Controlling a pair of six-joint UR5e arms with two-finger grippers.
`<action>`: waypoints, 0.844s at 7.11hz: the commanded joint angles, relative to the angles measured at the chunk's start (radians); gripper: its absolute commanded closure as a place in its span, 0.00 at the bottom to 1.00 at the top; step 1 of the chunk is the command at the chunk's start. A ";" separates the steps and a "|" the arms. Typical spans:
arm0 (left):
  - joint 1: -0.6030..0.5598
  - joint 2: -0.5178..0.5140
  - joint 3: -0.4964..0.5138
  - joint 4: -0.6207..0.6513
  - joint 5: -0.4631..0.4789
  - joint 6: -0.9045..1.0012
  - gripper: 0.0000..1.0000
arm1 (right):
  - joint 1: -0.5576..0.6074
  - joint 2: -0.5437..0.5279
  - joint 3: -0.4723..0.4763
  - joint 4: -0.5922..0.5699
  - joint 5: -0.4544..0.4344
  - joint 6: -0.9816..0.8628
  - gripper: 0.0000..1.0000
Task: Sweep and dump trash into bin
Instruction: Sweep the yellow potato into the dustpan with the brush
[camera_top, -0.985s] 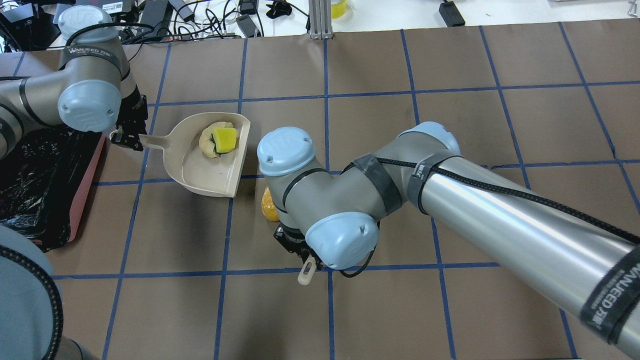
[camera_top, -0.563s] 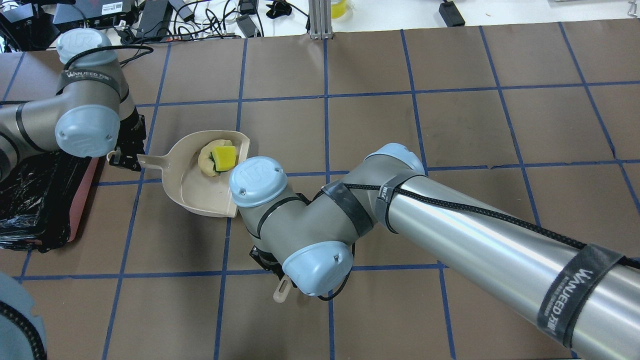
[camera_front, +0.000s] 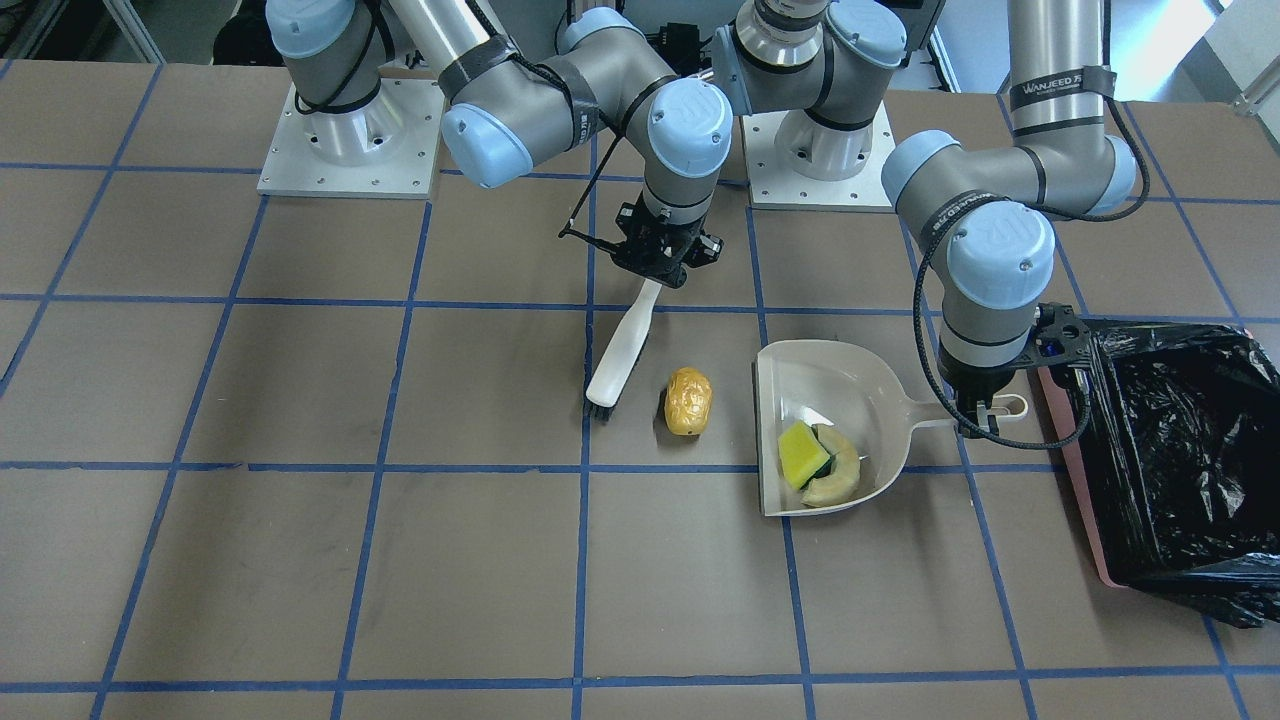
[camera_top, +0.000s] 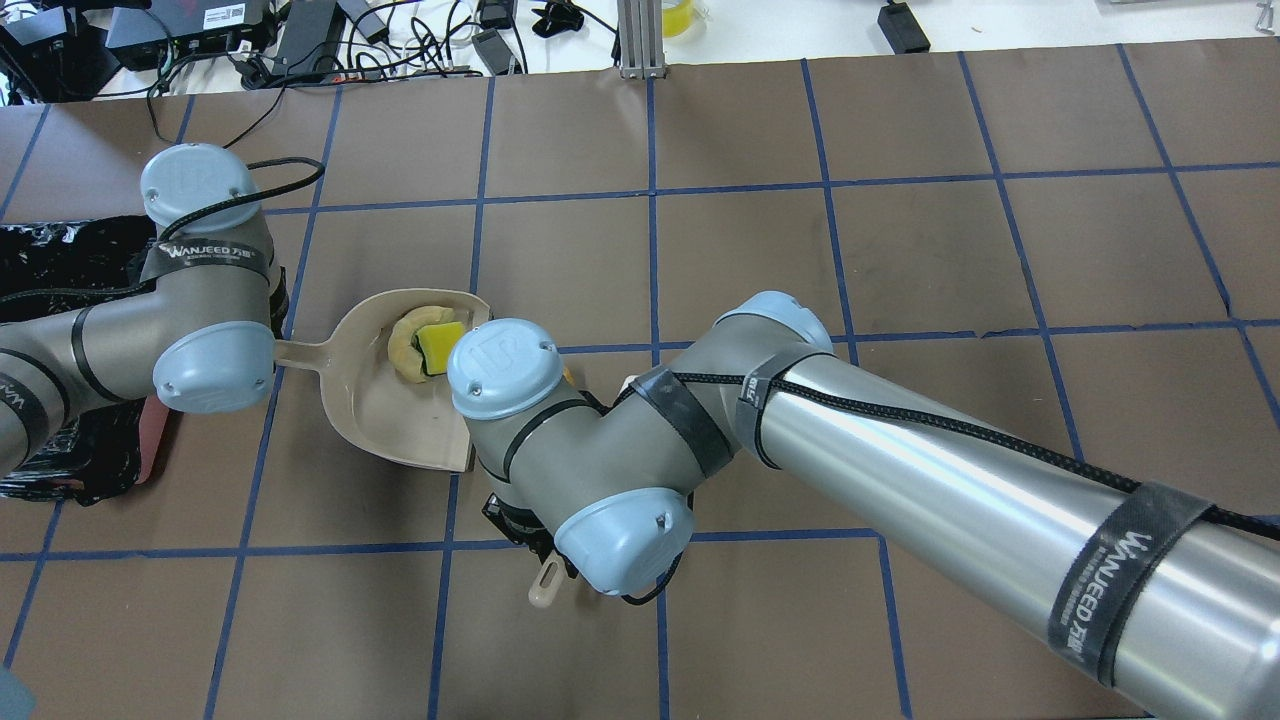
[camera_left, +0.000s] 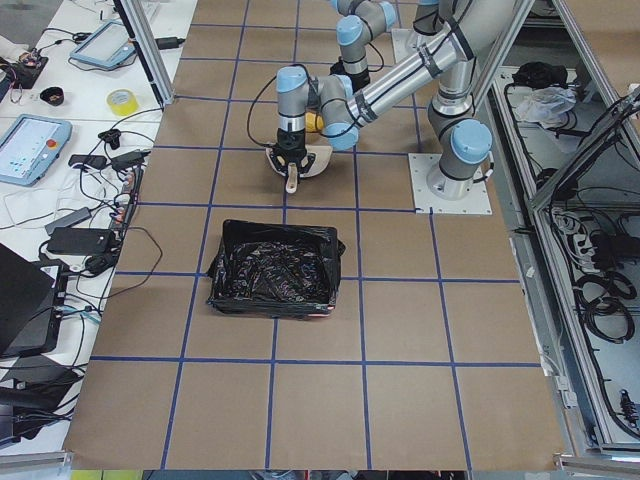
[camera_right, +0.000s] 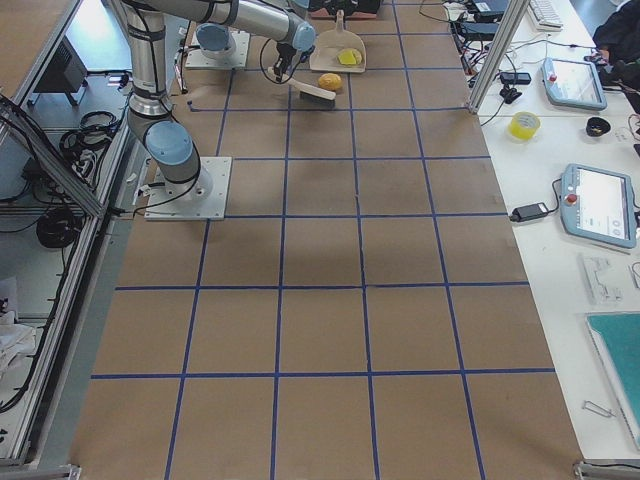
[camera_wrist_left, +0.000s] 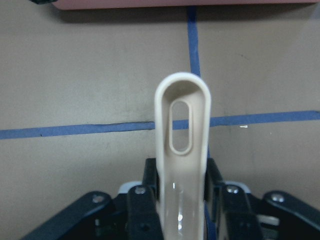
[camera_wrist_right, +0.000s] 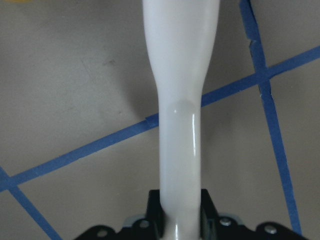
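Note:
My left gripper (camera_front: 985, 418) is shut on the handle of the beige dustpan (camera_front: 840, 395), which rests on the table. The pale yellow rind slice (camera_front: 840, 472) and the yellow-green wedge (camera_front: 799, 452) lie in the pan. The golden-brown lump (camera_front: 688, 401) lies on the table just outside the pan's open edge. My right gripper (camera_front: 656, 272) is shut on the white brush (camera_front: 618, 352); its bristles (camera_front: 598, 409) touch the table beside the lump, on the side away from the pan. The pink bin with its black bag (camera_front: 1180, 440) stands behind the dustpan handle.
My right forearm (camera_top: 900, 440) crosses the table and hides the lump from above. The bin's pink rim (camera_wrist_left: 175, 4) lies just past the dustpan handle (camera_wrist_left: 182, 125). Cables and devices (camera_top: 400, 30) lie beyond the table's far edge.
My left arm has drawn the dustpan toward the robot and turned it a little. My right arm has moved left and nearer the robot with the brush, and it now covers the lump from above.

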 joint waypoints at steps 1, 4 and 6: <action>-0.022 0.034 -0.036 0.011 0.002 -0.053 1.00 | 0.002 0.024 -0.008 -0.052 0.003 0.000 0.97; -0.103 0.019 -0.039 0.004 0.002 -0.151 1.00 | 0.004 0.115 -0.083 -0.137 0.052 -0.087 0.96; -0.103 0.011 -0.039 0.006 0.004 -0.153 1.00 | 0.005 0.178 -0.166 -0.140 0.092 -0.147 0.96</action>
